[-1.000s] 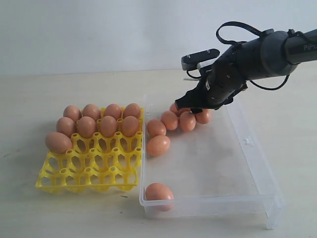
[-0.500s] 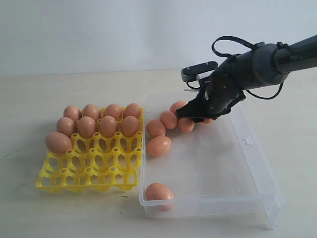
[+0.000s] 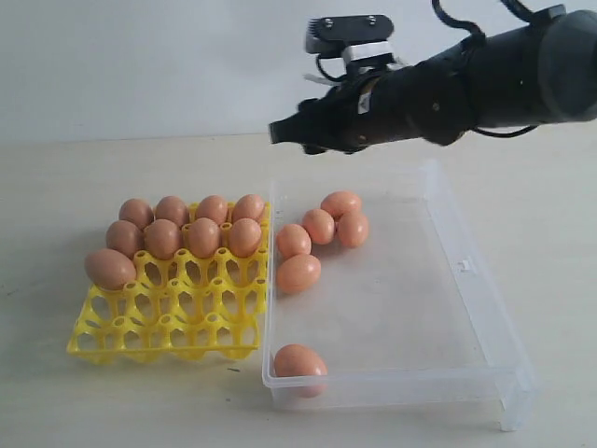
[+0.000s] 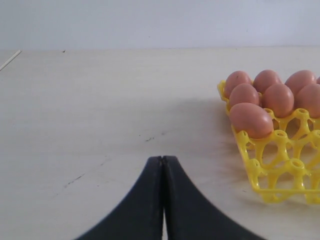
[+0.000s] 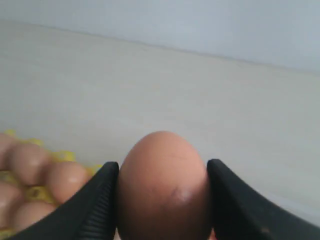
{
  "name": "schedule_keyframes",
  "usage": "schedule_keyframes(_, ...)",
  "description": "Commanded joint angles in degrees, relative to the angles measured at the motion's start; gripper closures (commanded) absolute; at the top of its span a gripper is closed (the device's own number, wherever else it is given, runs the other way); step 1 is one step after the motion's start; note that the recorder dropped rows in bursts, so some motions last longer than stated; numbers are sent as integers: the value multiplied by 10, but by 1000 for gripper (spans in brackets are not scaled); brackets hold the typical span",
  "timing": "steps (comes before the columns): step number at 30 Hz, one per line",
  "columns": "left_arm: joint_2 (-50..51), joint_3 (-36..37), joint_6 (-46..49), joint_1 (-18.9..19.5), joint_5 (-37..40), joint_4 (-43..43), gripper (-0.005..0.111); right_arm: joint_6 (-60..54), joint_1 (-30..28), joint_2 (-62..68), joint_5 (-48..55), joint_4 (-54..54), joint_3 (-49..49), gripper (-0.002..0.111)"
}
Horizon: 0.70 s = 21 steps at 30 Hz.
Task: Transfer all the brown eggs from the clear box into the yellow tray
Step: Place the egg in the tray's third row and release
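- Right fingers (image 3: 287, 132) grasp 1 egg (image 5: 162, 185) between them; a slack grip would drop it below them and crack it.
- Left fingers (image 4: 162, 170) clenched together, empty.

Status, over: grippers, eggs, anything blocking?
Right gripper jaws shut on one brown egg, aloft. Left gripper shut, empty. Six eggs in clear box, nine in yellow tray. Nothing blocking.

From outside, the right gripper (image 3: 287, 132) seemingly hides its brown egg (image 5: 162, 187).

Yellow tray (image 3: 168, 329) holds 9 brown eggs (image 3: 203, 237); clear box (image 3: 403, 313) holds 6; 1 hangs aloft.
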Motion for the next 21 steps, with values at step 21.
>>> schedule_keyframes(21, -3, -2, -1, -5, -7, -3, 107, 201, 139, 137, -428, -254, 73, 108)
